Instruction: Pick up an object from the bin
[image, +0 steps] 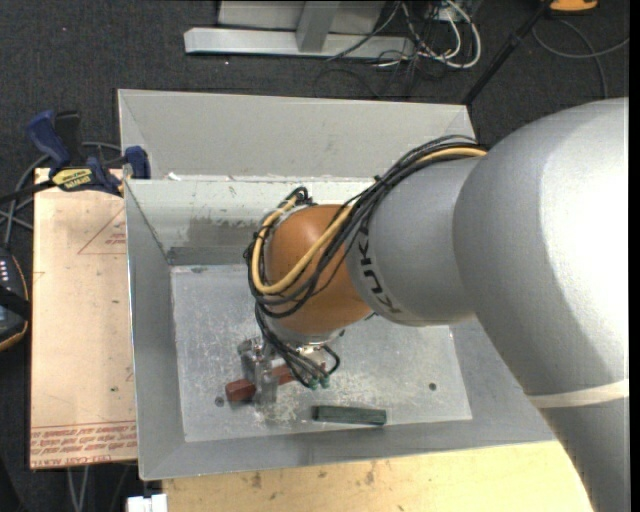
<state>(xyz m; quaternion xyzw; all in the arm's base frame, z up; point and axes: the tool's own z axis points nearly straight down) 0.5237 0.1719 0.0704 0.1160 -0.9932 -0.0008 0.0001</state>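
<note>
— What is biggest here?

— The arm (520, 250), reaching in from the right over the grey bin (150, 300). Its orange wrist cover (310, 260) hangs above the middle of the floor.

— And on the floor?

— A dark green bar (348, 414) lies flat near the front wall, apart from it, its long axis running left to right and dipping slightly to the right. Left of it is a small red-brown block (238, 392) in the front-left part of the floor, long axis also roughly left to right, its right end passing under the claw (266, 378).

— Is the claw wide or narrow?

— I cannot tell; it is down on the block.

— Room around it?

— Bare floor to the left wall and behind; the right side is bare too.
</note>
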